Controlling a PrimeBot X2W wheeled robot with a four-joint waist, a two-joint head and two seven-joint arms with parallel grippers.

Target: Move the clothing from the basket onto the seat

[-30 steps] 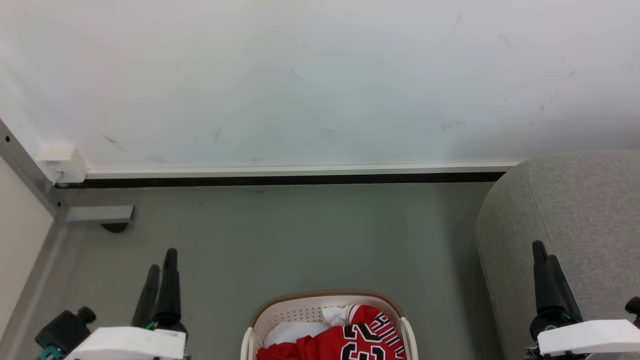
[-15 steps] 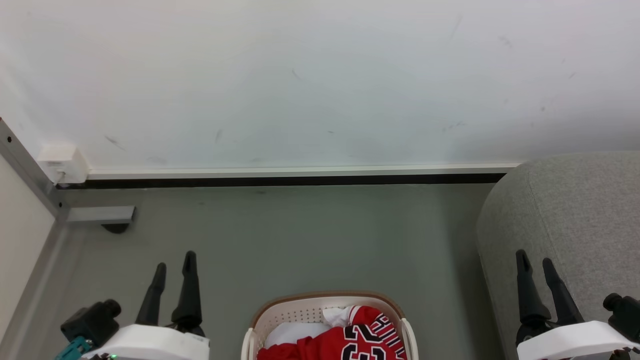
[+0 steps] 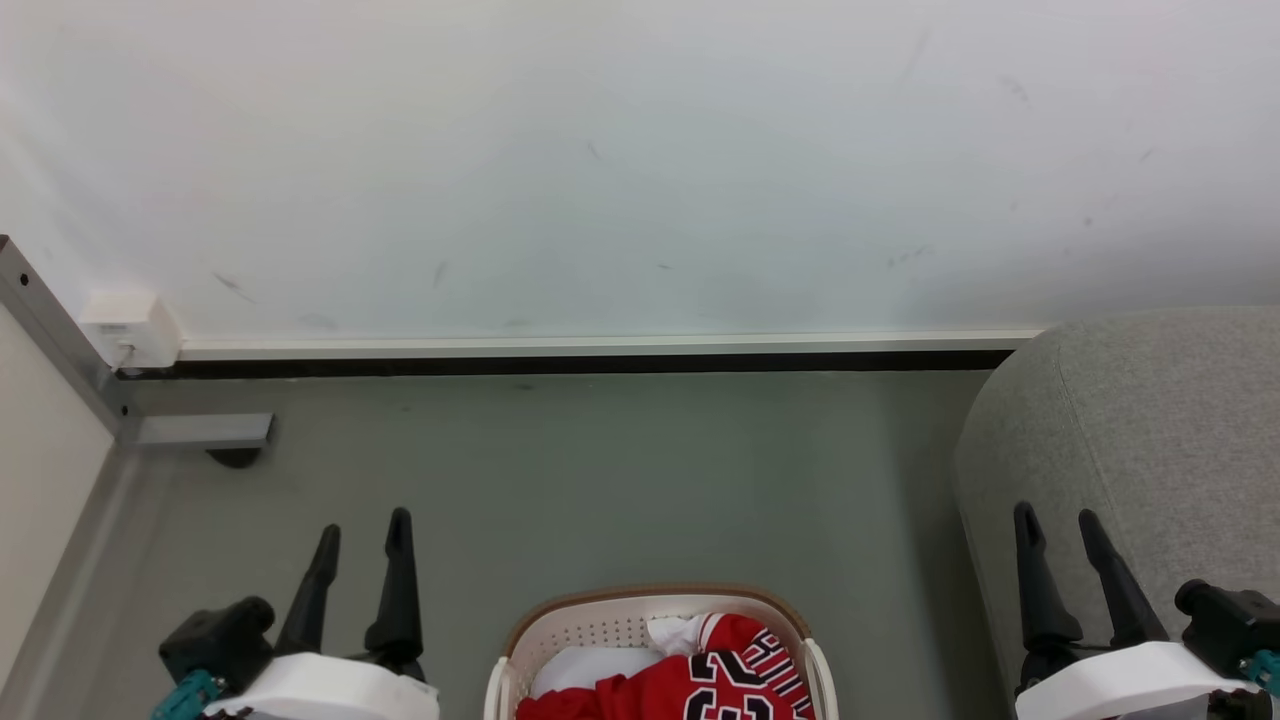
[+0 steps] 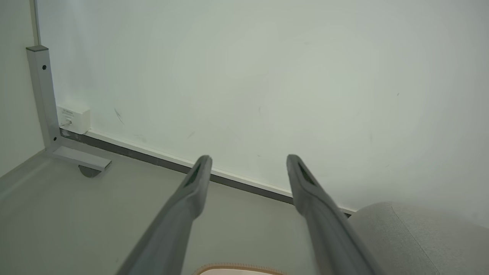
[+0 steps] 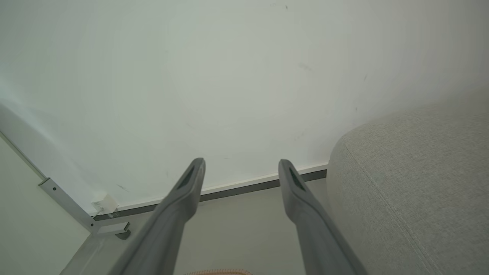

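Inside the basket (image 3: 600, 630) lies the clothing (image 3: 650, 692), seemingly atop white fabric (image 3: 575, 665).

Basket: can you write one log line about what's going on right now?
clothing: in basket | seat: right of basket | left gripper: open, empty | right gripper: open, empty, by seat | pickup: not begun

clothing (image 3: 672, 688) in basket (image 3: 588, 630) | basket on floor (image 3: 600, 470) | seat (image 3: 1150, 420) right of basket | wall (image 3: 640, 150) behind both

One basket (image 3: 598, 630), one seat (image 3: 1150, 420), garments (image 3: 660, 688) unclear
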